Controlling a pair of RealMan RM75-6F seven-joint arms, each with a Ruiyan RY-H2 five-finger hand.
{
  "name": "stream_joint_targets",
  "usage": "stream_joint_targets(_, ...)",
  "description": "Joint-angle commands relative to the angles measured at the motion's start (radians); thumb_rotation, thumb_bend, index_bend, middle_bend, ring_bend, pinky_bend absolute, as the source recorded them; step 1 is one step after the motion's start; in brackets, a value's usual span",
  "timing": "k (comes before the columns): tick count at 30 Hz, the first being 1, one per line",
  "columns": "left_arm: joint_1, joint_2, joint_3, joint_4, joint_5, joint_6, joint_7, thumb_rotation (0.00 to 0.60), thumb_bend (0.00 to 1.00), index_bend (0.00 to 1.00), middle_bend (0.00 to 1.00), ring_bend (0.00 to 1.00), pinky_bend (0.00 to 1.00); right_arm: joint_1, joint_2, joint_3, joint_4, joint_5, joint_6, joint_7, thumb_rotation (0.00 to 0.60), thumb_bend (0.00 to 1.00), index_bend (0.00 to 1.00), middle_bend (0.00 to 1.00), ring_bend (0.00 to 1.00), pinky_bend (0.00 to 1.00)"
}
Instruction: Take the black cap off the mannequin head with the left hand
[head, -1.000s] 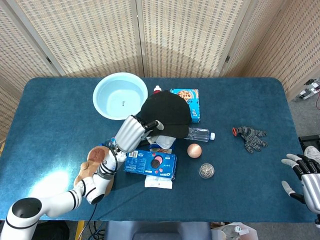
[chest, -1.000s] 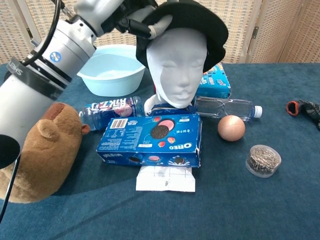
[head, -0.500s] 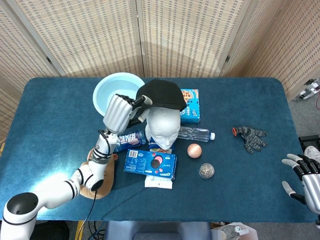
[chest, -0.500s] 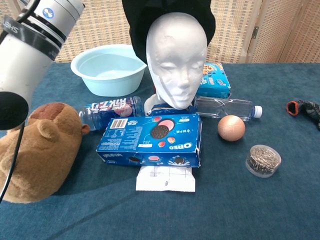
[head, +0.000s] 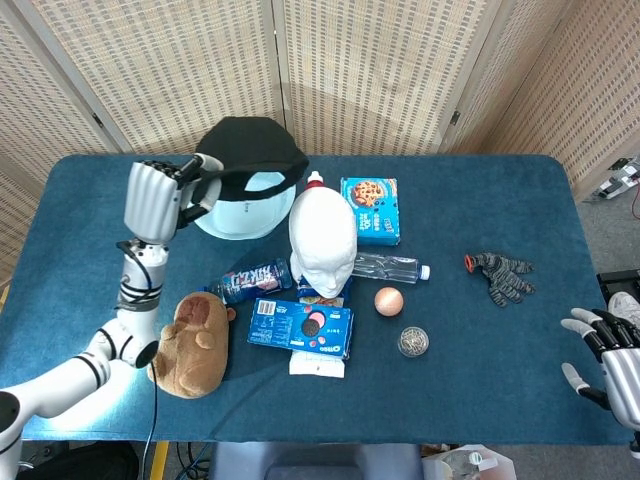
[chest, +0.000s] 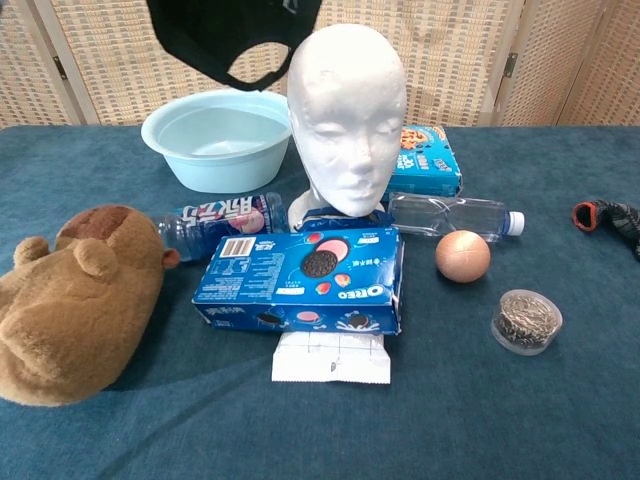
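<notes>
The black cap (head: 250, 153) hangs in the air above the light blue basin, held at its edge by my left hand (head: 155, 198), which is raised at the left. In the chest view the cap (chest: 235, 35) dangles at the top, left of the mannequin head; the hand itself is out of that frame. The white mannequin head (head: 322, 238) (chest: 346, 115) stands bare in the middle of the table. My right hand (head: 610, 355) rests at the far right edge with fingers spread, holding nothing.
A light blue basin (head: 218, 215) sits under the cap. Around the head lie an Oreo box (chest: 305, 280), a bottle (chest: 450, 214), a copper ball (chest: 463, 256), a clear round tub of small metal pins, a brown plush toy (chest: 75, 300), a cookie box (head: 371, 208) and a glove (head: 502, 275).
My left hand lifted the cap off the mannequin head and carried it up and to the left over the basin. The head is now bare. The right hand stayed still.
</notes>
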Motion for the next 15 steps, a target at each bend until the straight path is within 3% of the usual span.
stream_joint_targets(1, 0.057, 0.046, 0.038, -0.017, 0.007, 0.034, -0.012, 0.600, 0.40, 0.54, 1.00, 1.00, 1.00, 0.006, -0.001, 0.001, -0.005, -0.006, -0.004, -0.004, 0.600, 0.28, 0.30, 0.23, 0.15, 0.22)
stream_joint_targets(15, 0.270, 0.165, 0.196, 0.029, 0.031, 0.087, -0.011, 0.600, 0.40, 0.55, 1.00, 1.00, 1.00, 0.022, -0.001, 0.002, -0.017, -0.014, -0.024, -0.018, 0.600, 0.28, 0.30, 0.23, 0.15, 0.22)
